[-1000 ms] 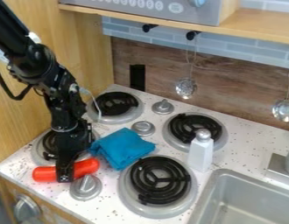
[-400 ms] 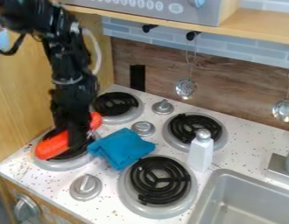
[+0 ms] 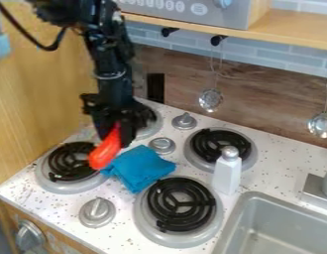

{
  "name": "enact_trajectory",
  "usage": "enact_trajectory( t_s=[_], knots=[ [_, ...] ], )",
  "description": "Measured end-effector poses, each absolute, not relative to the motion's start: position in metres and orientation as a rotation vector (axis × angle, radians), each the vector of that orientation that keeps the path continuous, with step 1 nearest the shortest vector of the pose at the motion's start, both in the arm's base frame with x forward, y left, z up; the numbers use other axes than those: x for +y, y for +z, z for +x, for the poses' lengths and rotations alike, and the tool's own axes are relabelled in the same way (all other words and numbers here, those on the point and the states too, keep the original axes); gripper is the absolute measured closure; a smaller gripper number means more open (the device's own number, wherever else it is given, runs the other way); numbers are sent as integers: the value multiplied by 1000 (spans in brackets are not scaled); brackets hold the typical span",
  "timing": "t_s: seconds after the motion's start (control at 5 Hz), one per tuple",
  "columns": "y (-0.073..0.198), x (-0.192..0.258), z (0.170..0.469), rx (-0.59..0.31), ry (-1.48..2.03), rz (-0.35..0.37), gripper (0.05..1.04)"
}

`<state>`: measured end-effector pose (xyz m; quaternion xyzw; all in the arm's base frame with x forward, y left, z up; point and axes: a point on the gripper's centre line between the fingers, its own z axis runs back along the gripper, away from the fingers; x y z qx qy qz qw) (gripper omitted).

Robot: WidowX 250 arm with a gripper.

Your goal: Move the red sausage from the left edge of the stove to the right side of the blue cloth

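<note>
The black gripper (image 3: 113, 136) hangs over the left side of the stove, between the front-left and back-left burners, shut on an orange-red rounded object (image 3: 105, 153). That object is tilted, its lower end pointing toward the front, near the left edge of a folded blue cloth (image 3: 139, 168). Whether it touches the cloth I cannot tell. The front-left burner (image 3: 70, 161) lies just left of the object. Part of the back-left burner (image 3: 151, 124) is hidden behind the gripper.
A white bottle with a grey cap (image 3: 227, 171) stands upright between the right burners (image 3: 181, 204) and the sink (image 3: 279, 223). Silver knobs (image 3: 96, 212) rise from the stovetop. Ladles (image 3: 210, 99) hang at the back wall, below a wooden shelf (image 3: 285, 31).
The gripper has lifted the orange-red object from the front-left corner and carried it back and right. The object has turned from nearly level across to steeply slanted. Cloth and bottle have stayed put.
</note>
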<state>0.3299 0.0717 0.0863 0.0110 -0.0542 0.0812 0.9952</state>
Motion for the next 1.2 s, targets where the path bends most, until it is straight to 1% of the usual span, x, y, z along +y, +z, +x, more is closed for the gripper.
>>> enact_trajectory(
  t_s=[0.4, 0.6, 0.8, 1.0, 1.2],
  knots=[
    [62, 72, 389, -120, 347, -33, 541],
    [45, 68, 410, -95, 428, -53, 541],
    [30, 61, 428, -76, 490, -115, 541],
    [21, 56, 440, -75, 549, -137, 498],
    [4, 52, 431, -77, 578, -123, 190]
  ],
)
